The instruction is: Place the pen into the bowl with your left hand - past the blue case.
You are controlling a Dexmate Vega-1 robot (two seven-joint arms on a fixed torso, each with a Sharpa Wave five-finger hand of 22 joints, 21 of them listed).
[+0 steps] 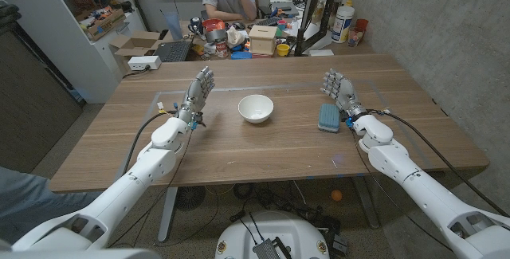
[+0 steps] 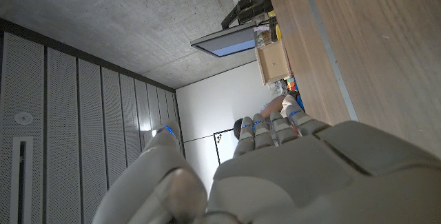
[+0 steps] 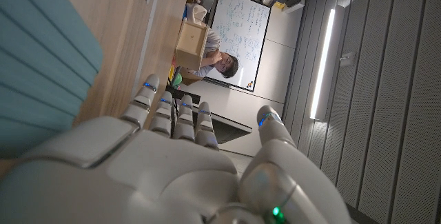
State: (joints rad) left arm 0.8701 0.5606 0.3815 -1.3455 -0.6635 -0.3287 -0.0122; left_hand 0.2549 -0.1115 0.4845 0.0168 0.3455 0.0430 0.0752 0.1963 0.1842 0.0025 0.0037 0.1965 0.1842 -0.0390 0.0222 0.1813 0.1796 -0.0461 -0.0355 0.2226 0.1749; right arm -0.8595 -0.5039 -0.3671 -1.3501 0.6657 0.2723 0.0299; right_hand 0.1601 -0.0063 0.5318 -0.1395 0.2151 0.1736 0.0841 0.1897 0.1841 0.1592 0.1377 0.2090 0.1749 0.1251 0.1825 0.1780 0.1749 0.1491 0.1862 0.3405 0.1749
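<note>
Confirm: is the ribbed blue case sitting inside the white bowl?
No. In the head view the ribbed blue case lies on the wooden table beside the right hand, apart from the white bowl.

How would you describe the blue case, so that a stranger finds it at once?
On the wooden table, look just right of the white bowl. The blue case lies beside the right hand. It is flat, ribbed and the only blue thing there.

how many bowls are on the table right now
1: a white bowl near the table's middle, between the left hand and the blue case. Nothing looks big enough to hide another.
</note>
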